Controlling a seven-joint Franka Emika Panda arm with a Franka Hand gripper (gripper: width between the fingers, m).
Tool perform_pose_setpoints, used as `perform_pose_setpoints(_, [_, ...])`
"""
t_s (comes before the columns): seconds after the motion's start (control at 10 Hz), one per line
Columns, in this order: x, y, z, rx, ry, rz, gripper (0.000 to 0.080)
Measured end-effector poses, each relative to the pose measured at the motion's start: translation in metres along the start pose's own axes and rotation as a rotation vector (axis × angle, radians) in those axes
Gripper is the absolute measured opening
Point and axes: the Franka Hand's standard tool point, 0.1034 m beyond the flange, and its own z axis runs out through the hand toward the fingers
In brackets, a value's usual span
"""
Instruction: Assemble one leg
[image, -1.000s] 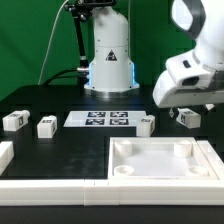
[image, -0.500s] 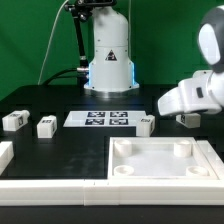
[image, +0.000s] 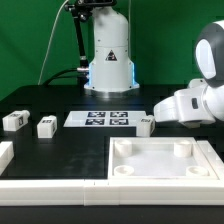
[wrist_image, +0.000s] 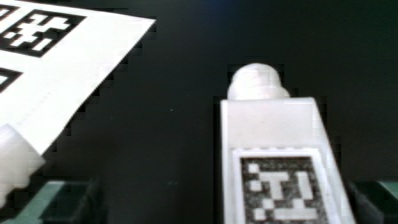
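A leg (image: 146, 125) lies on the black table at the marker board's right end. In the wrist view the next leg (wrist_image: 270, 140) to the right is a white block with a tag on its top face and a rounded peg at one end. My gripper (image: 153, 117) hangs low right by it. In the wrist view the gripper (wrist_image: 217, 207) is open, its dark fingertips (wrist_image: 48, 204) standing on both sides of the leg, apart from it. Two more legs (image: 14, 120) (image: 46, 126) lie at the exterior view's left.
The marker board (image: 107, 119) lies mid-table and shows in the wrist view (wrist_image: 71, 60). A large white tray-like piece (image: 160, 176) with a raised rim sits at the front right. White rails (image: 50, 190) lie along the front edge. The arm's base (image: 108, 60) stands behind.
The arm has moved a little down and sideways, at the exterior view's right. It now hides the leg seen earlier at the right.
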Motion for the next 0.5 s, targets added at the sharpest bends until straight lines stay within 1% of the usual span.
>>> perform_pose_setpoints(0.3, [0.0005, -0.0001, -0.0001, 0.001, 0.002, -0.002, 0.0649])
perform_pose_setpoints(0.4, [0.0005, -0.0001, 0.0002, 0.0, 0.002, -0.002, 0.0503])
perform_pose_setpoints(0.5, [0.0005, -0.0001, 0.0002, 0.0, 0.002, -0.002, 0.0503])
